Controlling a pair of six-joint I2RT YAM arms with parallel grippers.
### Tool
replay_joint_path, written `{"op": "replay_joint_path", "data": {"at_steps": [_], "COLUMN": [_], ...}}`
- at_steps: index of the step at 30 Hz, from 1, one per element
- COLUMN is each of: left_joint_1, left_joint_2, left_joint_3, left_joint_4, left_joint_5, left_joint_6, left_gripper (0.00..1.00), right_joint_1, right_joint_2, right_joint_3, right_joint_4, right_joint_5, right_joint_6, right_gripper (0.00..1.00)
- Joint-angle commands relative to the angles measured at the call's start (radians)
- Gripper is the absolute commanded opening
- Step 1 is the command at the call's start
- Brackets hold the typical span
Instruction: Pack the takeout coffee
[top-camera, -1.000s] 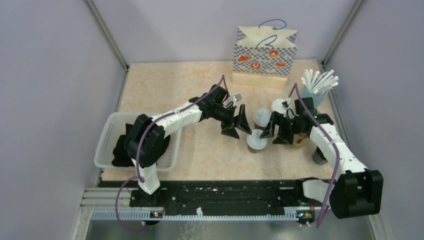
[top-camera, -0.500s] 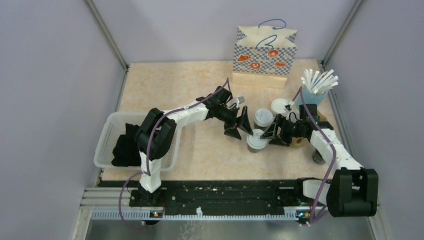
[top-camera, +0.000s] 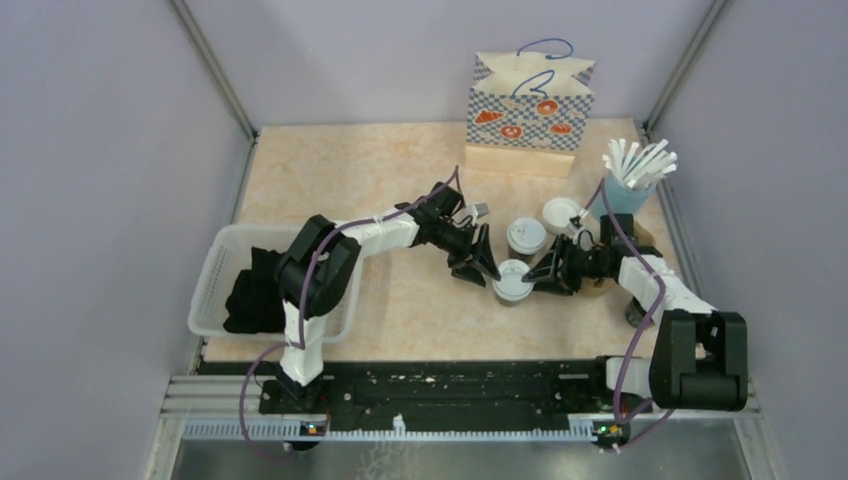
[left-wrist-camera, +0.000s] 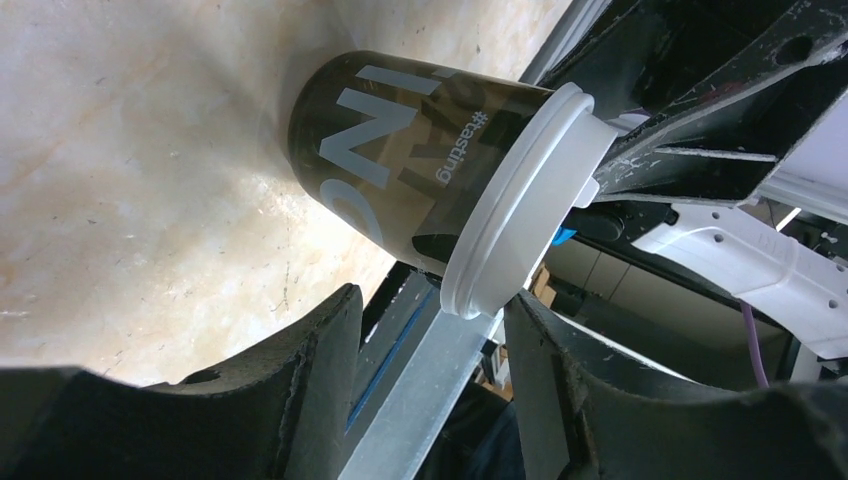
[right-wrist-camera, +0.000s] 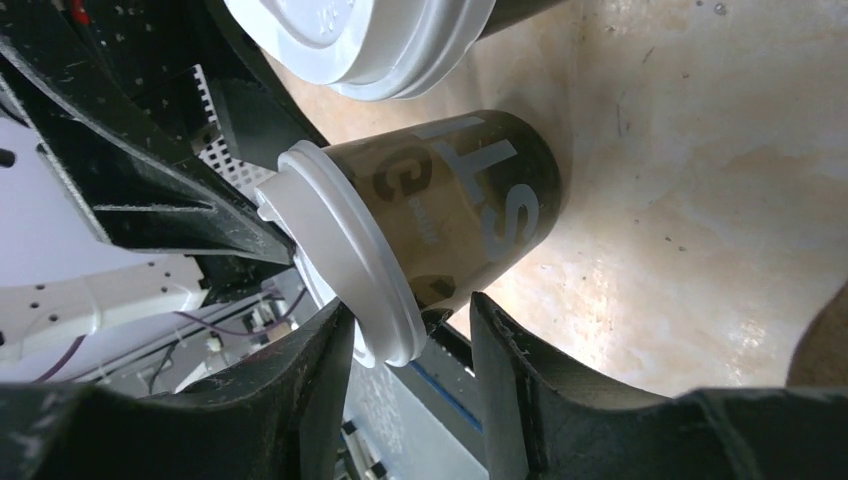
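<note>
Top external view: both my arms stretch low; left gripper (top-camera: 484, 272) and right gripper (top-camera: 545, 278) spread, flanking a cup (top-camera: 512, 285) reading "#tasting".

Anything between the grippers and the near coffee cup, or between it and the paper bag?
Nothing stands between the near cup and the left gripper or right gripper flanking it. The second cup stands right behind it, toward the paper bag.

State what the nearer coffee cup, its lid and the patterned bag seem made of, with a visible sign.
Cup: probably coated paper, glossy dark printed wall.
Lid: likely moulded plastic, smooth white, ridged rim.
Bag: paper, matte with sharp creases.
</note>
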Motion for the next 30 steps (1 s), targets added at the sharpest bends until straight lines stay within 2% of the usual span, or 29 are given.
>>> {"op": "replay_joint_path", "data": {"at_steps": [1, 5, 8, 13, 16, 18, 22, 25, 30], "left_joint_1": [0.003, 0.021, 0.024, 0.024, 0.024, 0.024, 0.023, 0.020, 0.001], "left_joint_2": [0.019, 0.025, 0.027, -0.017, -0.027, -0.035, -0.027, -0.014, -0.019], "left_joint_3": [-0.053, -0.097, -0.059, 0.019, 0.050, 0.066, 0.085, 0.082, 0.060], "left_joint_4": [0.020, 0.018, -0.011, -0.039, -0.048, -0.048, -0.007, 0.001, 0.032], "left_joint_5": [-0.040, -0.063, -0.065, -0.031, -0.012, -0.007, 0.032, 0.032, 0.047], "left_joint_6": [0.031, 0.041, 0.070, 0.080, 0.072, 0.071, 0.046, 0.040, 0.017], "left_gripper": [0.60, 0.60, 0.61, 0.73, 0.84, 0.89, 0.92, 0.87, 0.77], "right_joint_1": [-0.008, -0.007, -0.007, -0.009, -0.007, -0.008, -0.007, -0.005, 0.028], "right_joint_2": [0.018, 0.038, 0.051, -0.024, -0.040, -0.014, 0.025, 0.051, 0.102], "right_joint_3": [-0.040, -0.091, -0.083, 0.029, 0.051, 0.058, 0.068, 0.093, 0.110], "right_joint_4": [0.103, 0.155, 0.151, 0.018, 0.024, 0.028, 0.076, 0.073, 0.106], "right_joint_5": [-0.020, 0.028, 0.026, 0.005, -0.023, -0.039, -0.071, -0.066, -0.065], "right_joint_6": [0.028, 0.062, 0.060, 0.020, 0.027, 0.013, 0.035, 0.026, 0.027], "right_gripper": [0.45, 0.44, 0.45, 0.64, 0.68, 0.66, 0.50, 0.45, 0.42]}}
